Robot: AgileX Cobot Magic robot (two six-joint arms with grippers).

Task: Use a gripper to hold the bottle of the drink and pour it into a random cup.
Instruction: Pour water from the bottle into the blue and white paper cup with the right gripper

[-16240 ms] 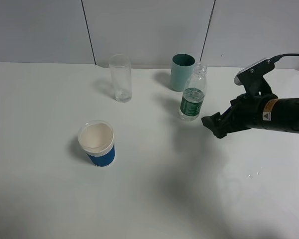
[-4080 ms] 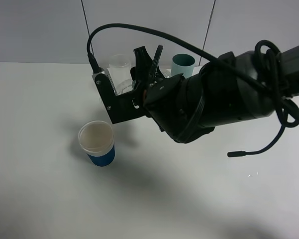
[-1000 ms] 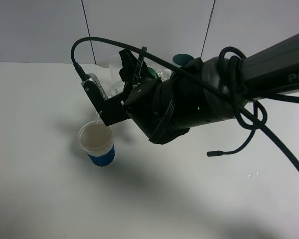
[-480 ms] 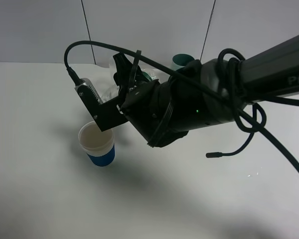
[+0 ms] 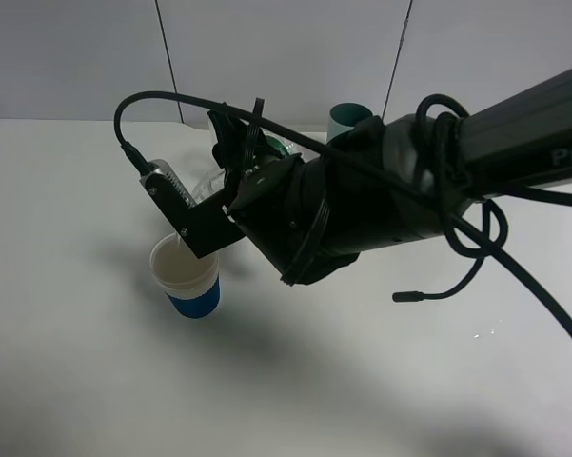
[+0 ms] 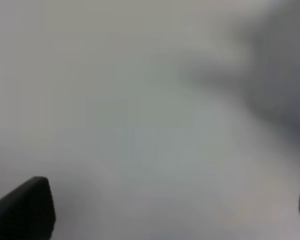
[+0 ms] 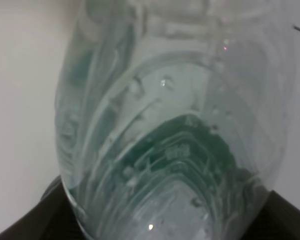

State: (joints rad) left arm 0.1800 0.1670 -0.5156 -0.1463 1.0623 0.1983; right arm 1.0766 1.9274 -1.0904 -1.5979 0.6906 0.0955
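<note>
The right gripper (image 5: 240,143) is clamped on the bottle (image 7: 169,115), its 2 fingers (image 7: 52,202) pressed against opposite sides of the clear, ribbed body with the green label between them. The bottle is held in the air, tilted over, neck end sloping down past the fingertips; the mouth is hidden behind the wrist bracket. The blue cup (image 5: 195,303) stands on the table (image 5: 67,333) just below and ahead of this gripper. A teal cup (image 5: 345,118) stands behind its arm. The left gripper (image 6: 164,207) is blurred, fingers wide apart, holding nothing.
</note>
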